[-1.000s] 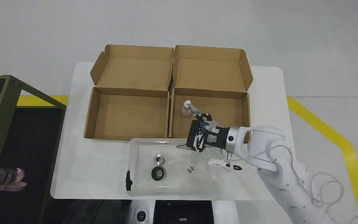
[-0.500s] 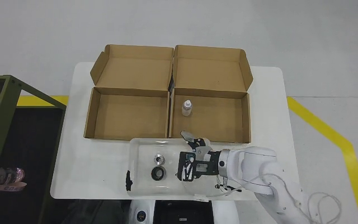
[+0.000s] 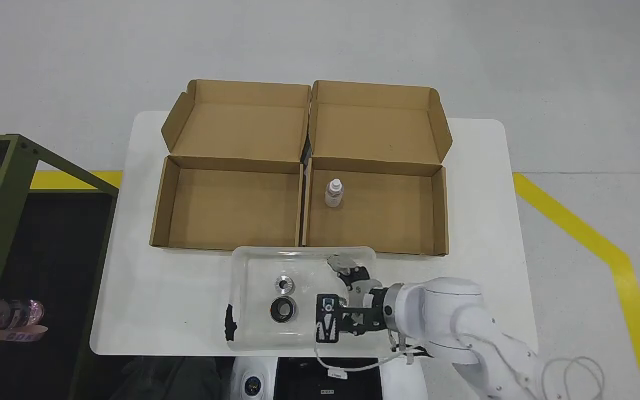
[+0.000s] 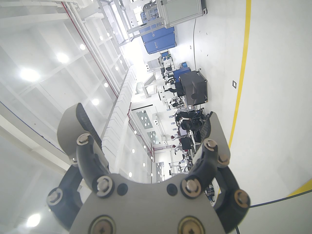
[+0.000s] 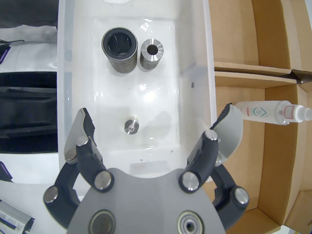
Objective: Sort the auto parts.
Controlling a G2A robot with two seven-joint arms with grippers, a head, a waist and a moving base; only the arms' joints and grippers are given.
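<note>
Over the clear bin (image 5: 209, 49) at the counter's (image 3: 480, 200) near edge, my right hand (image 5: 156, 115) hangs spread and empty, with a small silver fitting (image 5: 131, 125) on the bin floor below, between its jaws. Further along the bin, a dark sleeve (image 5: 119, 49) and a grey collet (image 5: 151, 57) stand just beside each other. 1 bottle (image 5: 265, 112) sits in the right cardboard box (image 5: 275, 159). My left hand (image 4: 146, 127) is spread too, aimed at the room. I judge this the pick of the next part: lower straight down, centre on the fitting, then pinch gently, since it looks small and slippery.
</note>
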